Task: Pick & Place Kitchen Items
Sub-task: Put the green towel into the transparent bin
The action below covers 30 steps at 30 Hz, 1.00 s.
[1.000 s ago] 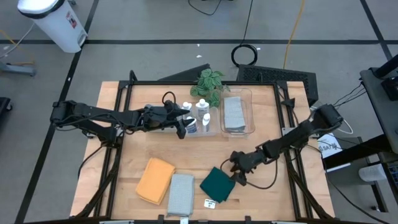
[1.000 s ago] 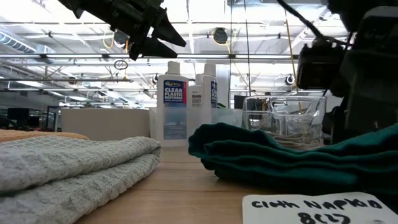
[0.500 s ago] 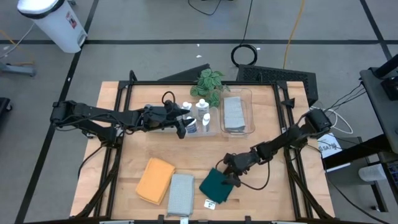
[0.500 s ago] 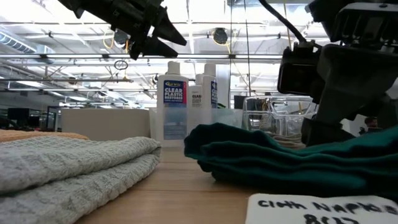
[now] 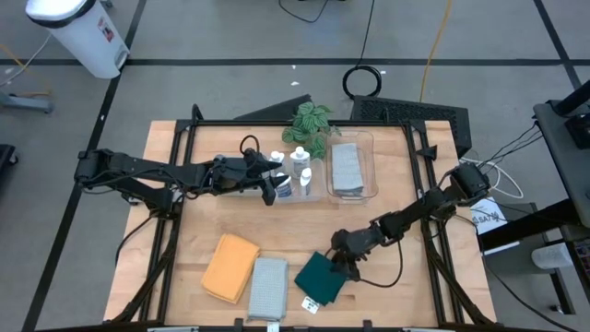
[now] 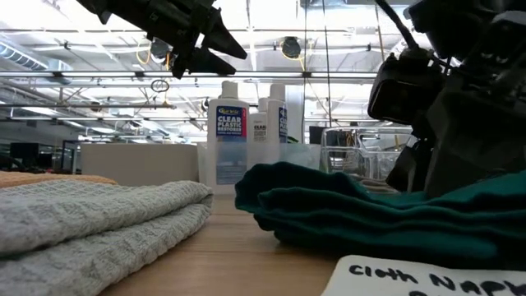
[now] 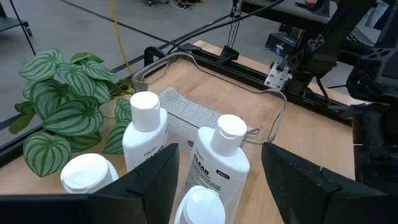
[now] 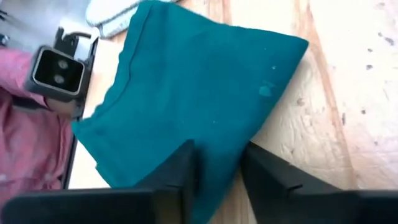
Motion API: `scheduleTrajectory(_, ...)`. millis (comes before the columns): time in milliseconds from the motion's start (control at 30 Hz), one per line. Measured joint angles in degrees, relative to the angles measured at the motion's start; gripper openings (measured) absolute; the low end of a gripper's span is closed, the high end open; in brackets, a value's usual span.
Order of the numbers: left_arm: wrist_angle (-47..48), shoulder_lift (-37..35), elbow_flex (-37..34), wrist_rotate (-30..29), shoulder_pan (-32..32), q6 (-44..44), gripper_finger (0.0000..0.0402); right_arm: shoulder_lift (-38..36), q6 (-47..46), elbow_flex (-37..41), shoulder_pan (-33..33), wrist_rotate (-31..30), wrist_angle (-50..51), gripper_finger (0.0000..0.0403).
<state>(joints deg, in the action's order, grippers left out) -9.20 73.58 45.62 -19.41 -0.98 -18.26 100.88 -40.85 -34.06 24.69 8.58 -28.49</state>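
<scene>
A dark green cloth (image 5: 319,278) lies folded on the table near its front edge, with my right gripper (image 5: 342,265) closing on its right part. An orange cloth (image 5: 230,266) and a pale grey cloth (image 5: 268,288) lie flat to its left. Several white squeeze bottles (image 5: 293,171) stand upright at the far middle. My left gripper (image 7: 217,186) hovers open above them, touching none. My right gripper is closing on the dark green cloth at its right edge (image 8: 219,155) with its two fingers. The fingers (image 8: 180,177) slant down from the table's right side. One layer or several, I cannot tell. The cloth lies slack on the table.
A clear bin (image 5: 371,159) holding a grey cloth stands right of the bottles. A green leafy plant (image 5: 309,124) sits behind them. A paper label (image 5: 311,302) lies by the green cloth at the front edge. Bare wood lies between the bottles and the cloths.
My right gripper has sunk and gone toward the table's left and near edge onto the dark green cloth, rolling a little, and its fingers are drawing together on it. The cloth has been nudged a little toward the table's left.
</scene>
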Motion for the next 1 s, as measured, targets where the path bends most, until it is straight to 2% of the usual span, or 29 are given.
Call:
scheduleTrajectory(233, 0.0, 0.0, 0.0, 0.0, 0.0, 0.0, 0.0234, 0.0, 4.7, 0.0, -0.1, 0.7, 0.2, 0.0016)
scheduleTrajectory(367, -0.1, 0.0, 0.0, 0.0, 0.0, 0.0, 0.0234, -3.0, 6.6, 0.1, -0.3, 2.3, 2.8, 0.0006)
scheduleTrajectory(467, -0.1, 0.0, 0.0, 0.0, 0.0, 0.0, 0.0234, -8.4, 8.4, 0.3, 0.1, 1.7, 8.4, 0.0002)
scheduleTrajectory(600, -0.3, 0.0, 0.0, 0.0, 0.0, 0.0, 0.0234, -18.0, 12.0, -1.1, 1.8, -5.2, 20.8, 0.0001)
scheduleTrajectory(767, -0.9, 0.0, 0.0, 0.0, 0.0, 0.0, 0.0235, -28.4, 18.9, -4.0, 4.0, -18.1, 39.7, 0.0001)
scheduleTrajectory(1000, -1.4, 0.0, 0.0, 0.0, 0.0, 0.0, 0.0235, -36.9, 32.9, -7.1, 3.9, -33.8, 58.4, 0.0000)
